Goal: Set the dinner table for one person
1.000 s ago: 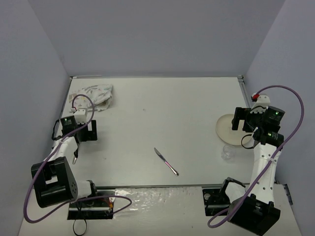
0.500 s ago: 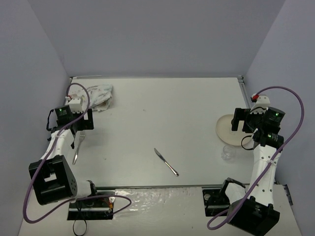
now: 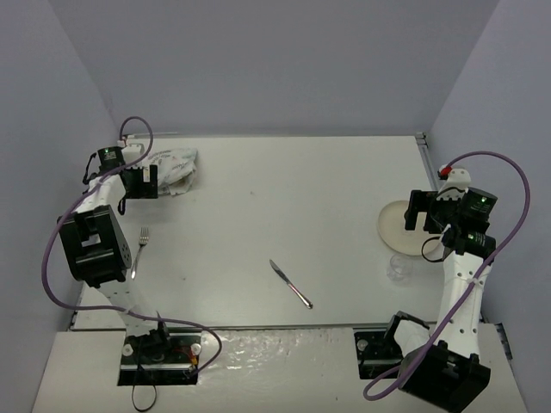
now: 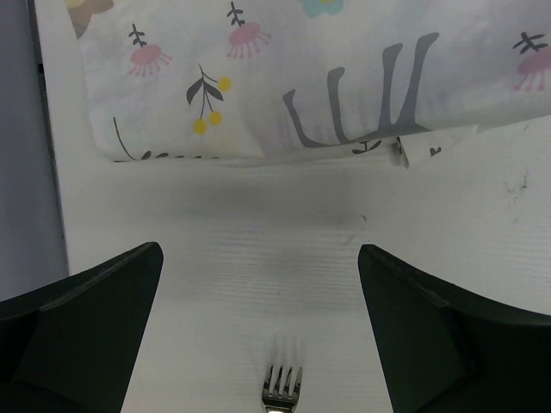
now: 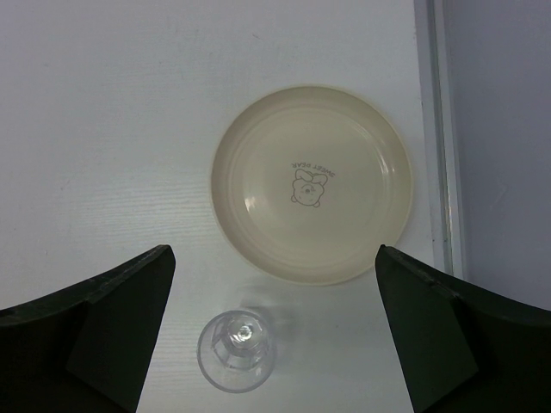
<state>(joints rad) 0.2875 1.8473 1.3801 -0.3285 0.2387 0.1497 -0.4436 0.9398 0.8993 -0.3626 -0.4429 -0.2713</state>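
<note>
The dinner table [image 3: 284, 198] is a large off-white top. A fork [image 3: 138, 252] lies near its left edge, and its tines show at the bottom of the left wrist view [image 4: 282, 387]. A knife [image 3: 290, 283] lies near the front middle. A cream plate [image 3: 398, 225] with a bear print [image 5: 310, 185] and a clear glass [image 3: 399, 268] [image 5: 237, 351] sit at the right. My left gripper [image 3: 139, 182] [image 4: 258, 249] is open and empty, between the fork and a crumpled printed cloth mat [image 3: 175, 166] [image 4: 301, 77]. My right gripper [image 3: 429, 215] [image 5: 275, 249] is open and empty above the plate and glass.
Metal edging [image 5: 439, 138] runs along the table's right side, just beyond the plate. Grey walls close in the left, far and right sides. The left table edge [image 4: 52, 172] is close beside the mat and the left gripper.
My left arm has swung away from above the fork toward the far left corner, up to the cloth mat. The fork now lies fully uncovered. The right arm has not moved.
</note>
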